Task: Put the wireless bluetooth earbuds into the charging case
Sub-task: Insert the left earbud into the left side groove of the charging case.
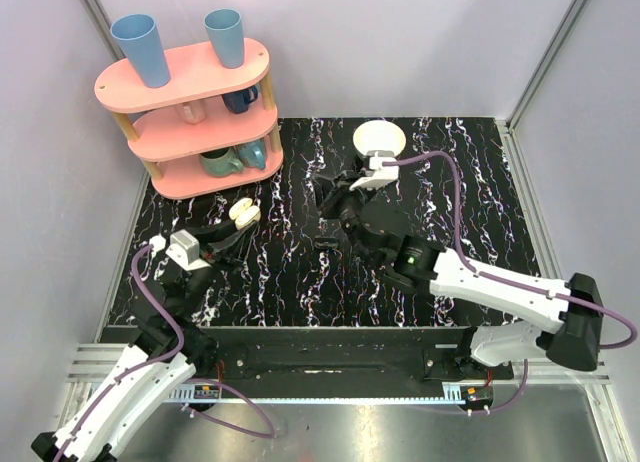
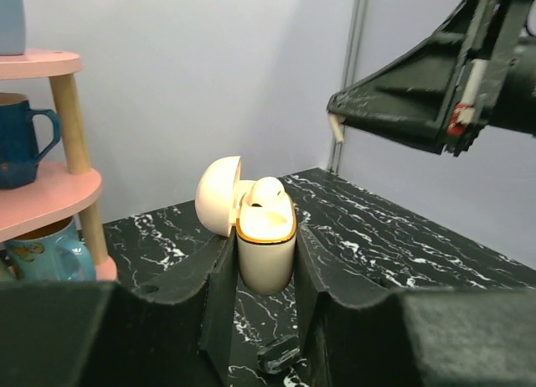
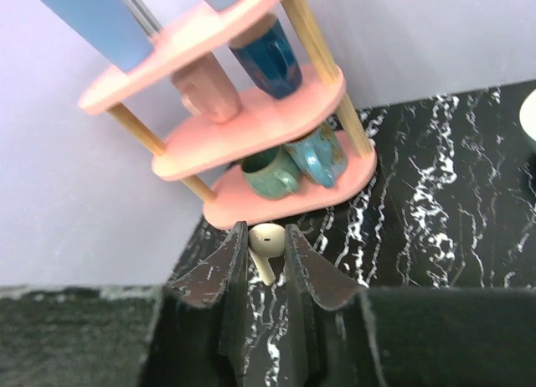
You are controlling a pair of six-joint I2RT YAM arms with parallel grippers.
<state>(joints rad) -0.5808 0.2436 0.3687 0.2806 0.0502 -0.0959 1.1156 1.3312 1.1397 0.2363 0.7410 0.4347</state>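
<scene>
Our left jaws are clamping the open case (image 2: 266, 253), mid-frame in the left wrist view. Our right jaws are pinching an earbud (image 3: 266, 239), hovering at that view's upper right.

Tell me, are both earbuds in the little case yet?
Not yet. One earbud already sits in the open charging case, held by the left gripper. The right gripper pinches the second earbud, which has yet to go in.
</scene>
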